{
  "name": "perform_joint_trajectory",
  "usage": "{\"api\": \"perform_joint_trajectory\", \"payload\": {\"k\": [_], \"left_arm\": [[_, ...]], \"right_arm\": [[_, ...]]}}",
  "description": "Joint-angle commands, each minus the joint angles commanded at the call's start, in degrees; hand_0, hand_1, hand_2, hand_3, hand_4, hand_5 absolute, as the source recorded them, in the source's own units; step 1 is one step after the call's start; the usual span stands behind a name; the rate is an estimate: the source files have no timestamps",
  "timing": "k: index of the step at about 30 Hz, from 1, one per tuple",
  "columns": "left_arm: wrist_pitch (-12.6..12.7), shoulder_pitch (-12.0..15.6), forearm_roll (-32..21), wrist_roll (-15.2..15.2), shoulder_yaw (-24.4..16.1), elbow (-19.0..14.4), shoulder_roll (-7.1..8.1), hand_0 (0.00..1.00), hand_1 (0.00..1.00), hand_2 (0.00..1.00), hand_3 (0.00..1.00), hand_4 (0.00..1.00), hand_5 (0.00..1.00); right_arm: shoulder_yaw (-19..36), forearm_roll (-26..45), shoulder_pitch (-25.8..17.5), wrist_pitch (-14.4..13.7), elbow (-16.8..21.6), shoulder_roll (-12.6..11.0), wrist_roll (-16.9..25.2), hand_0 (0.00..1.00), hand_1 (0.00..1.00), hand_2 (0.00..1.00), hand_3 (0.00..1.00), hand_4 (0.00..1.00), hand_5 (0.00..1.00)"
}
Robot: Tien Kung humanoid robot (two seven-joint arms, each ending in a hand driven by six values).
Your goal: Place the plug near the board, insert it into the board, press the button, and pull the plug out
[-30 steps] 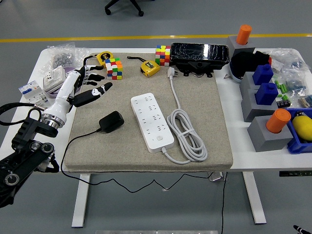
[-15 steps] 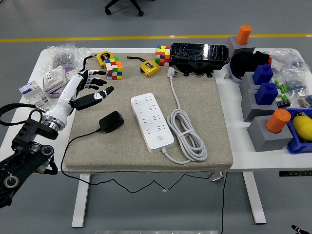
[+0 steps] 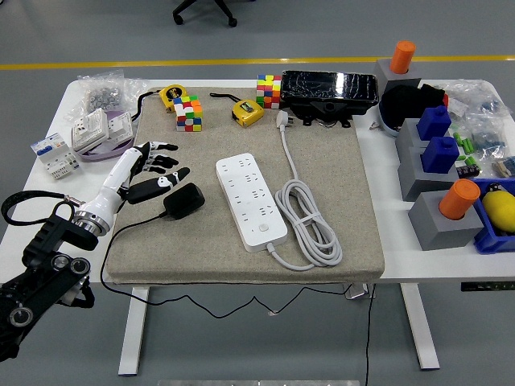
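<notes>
From the head view, the left hand (image 3: 153, 167) hovers with fingers spread and empty just left of the black plug (image 3: 184, 200), which lies on the grey mat (image 3: 338, 161) with bare mat between it and the white board (image 3: 251, 202).

Between the black plug (image 3: 184, 200) and the white power strip (image 3: 251, 202) the grey mat (image 3: 338, 161) lies bare, so a robot hand (image 3: 150, 167) can pass there. Right of the strip, the coiled white cable (image 3: 308, 221) blocks the way. Two colour cubes (image 3: 190, 112) and two yellow tape measures (image 3: 247, 112) stand at the far edge.
</notes>
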Motion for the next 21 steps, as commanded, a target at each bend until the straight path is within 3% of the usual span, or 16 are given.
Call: {"api": "perform_joint_trajectory", "payload": {"k": [7,13,21], "left_arm": [[-0.13,0.82,0.40,0.37,0.04,-0.53,0.41,0.592,0.627,0.612,0.726,0.866,0.456],[-0.28,1.20,0.87,0.49,-1.37,-1.62,0.09,0.593,0.628,0.613,0.727,0.866,0.463],[-0.88,0.80,2.03,1.41,-4.77,-2.70,0.76,0.593,0.629,0.612,0.727,0.866,0.466]], "right_arm": [[2.83,-0.50,-1.38,0.05,-0.95,1.05,-0.18,0.576,0.633,0.619,0.547,0.889,0.422],[3.17,0.10,0.05,0.17,-1.49,-0.09,-0.46,0.574,0.633,0.619,0.547,0.889,0.422],[4.59,0.15,2.75,0.04,-2.17,-1.40,-0.58,0.575,0.633,0.620,0.547,0.889,0.423]]}}
